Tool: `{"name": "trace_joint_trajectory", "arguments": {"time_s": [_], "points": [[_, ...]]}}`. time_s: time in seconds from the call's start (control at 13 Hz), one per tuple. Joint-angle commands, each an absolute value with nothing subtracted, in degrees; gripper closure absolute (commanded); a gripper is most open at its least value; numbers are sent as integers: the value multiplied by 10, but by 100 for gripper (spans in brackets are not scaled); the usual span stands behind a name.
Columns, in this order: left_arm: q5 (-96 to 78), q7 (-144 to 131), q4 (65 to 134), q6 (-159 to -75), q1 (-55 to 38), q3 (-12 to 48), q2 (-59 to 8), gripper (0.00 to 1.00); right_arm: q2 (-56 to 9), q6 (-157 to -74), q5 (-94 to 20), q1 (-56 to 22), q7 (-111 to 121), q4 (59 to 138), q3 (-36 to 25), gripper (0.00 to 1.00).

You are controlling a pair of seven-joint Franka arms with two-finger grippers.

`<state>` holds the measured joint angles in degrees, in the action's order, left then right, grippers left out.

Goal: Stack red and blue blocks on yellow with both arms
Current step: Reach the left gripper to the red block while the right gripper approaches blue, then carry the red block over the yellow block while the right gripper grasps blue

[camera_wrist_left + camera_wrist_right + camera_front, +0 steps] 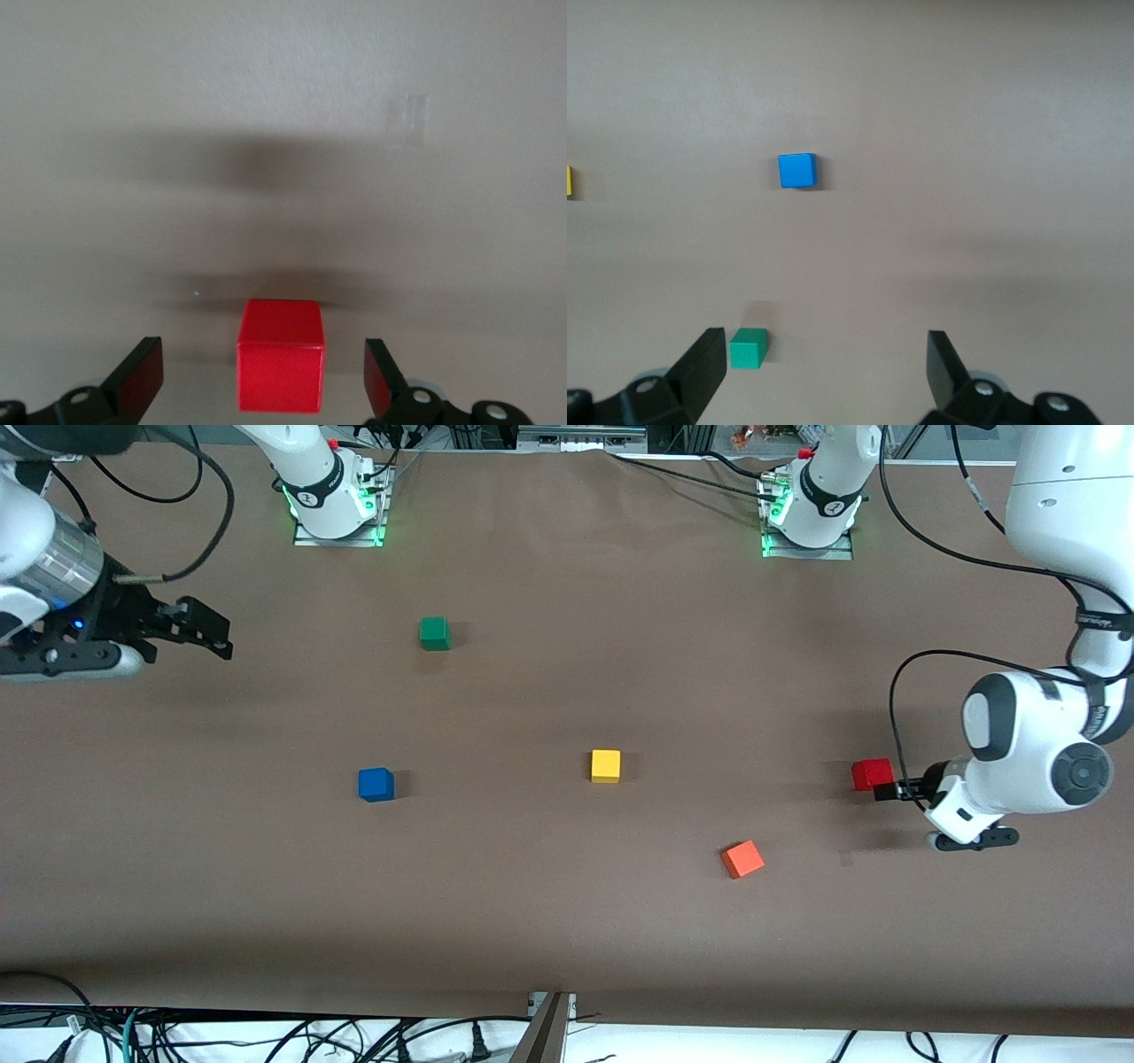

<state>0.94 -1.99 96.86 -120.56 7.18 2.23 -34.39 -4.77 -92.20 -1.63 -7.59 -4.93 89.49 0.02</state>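
Observation:
The red block [872,772] sits on the table toward the left arm's end. My left gripper [889,789] is still above it and open. In the left wrist view the red block [282,367] appears between the two fingers [142,376] of my left gripper [263,381], with a gap on each side. The yellow block [606,765] sits mid-table and the blue block [376,784] toward the right arm's end. My right gripper [205,631] hangs open and empty over that end. The right wrist view shows my right gripper [824,367], the blue block [797,170] and a sliver of the yellow block [570,181].
An orange-red cube [742,859] lies nearer the front camera, between the yellow and red blocks. A green cube [434,633] sits farther from the camera than the blue block; it also shows in the right wrist view [749,347]. Cables run along the table's edges.

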Motion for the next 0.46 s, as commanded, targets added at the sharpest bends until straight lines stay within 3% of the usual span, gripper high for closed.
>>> {"name": "trace_joint_trajectory", "arguments": {"time_s": [0.0,0.15,0.23,0.31,0.38], "points": [[13,-19,1030,-1250,72,24,-321,0,-88,-936,-14,-76,-52,882,-1,0],[13,-19,1063,-1278,72,25,-313,0,-130,-954,-13,-72,-26,882,-1,0],[13,-20,1077,-1282,73,28,-309,13,-153,-950,-15,-70,16,882,-2,0],[13,-25,1081,-1282,75,32,-304,53,-159,-962,-16,-71,31,882,-2,0],[13,-25,1081,-1281,74,33,-303,82,-163,-972,-15,-74,32,887,-2,0]]}}
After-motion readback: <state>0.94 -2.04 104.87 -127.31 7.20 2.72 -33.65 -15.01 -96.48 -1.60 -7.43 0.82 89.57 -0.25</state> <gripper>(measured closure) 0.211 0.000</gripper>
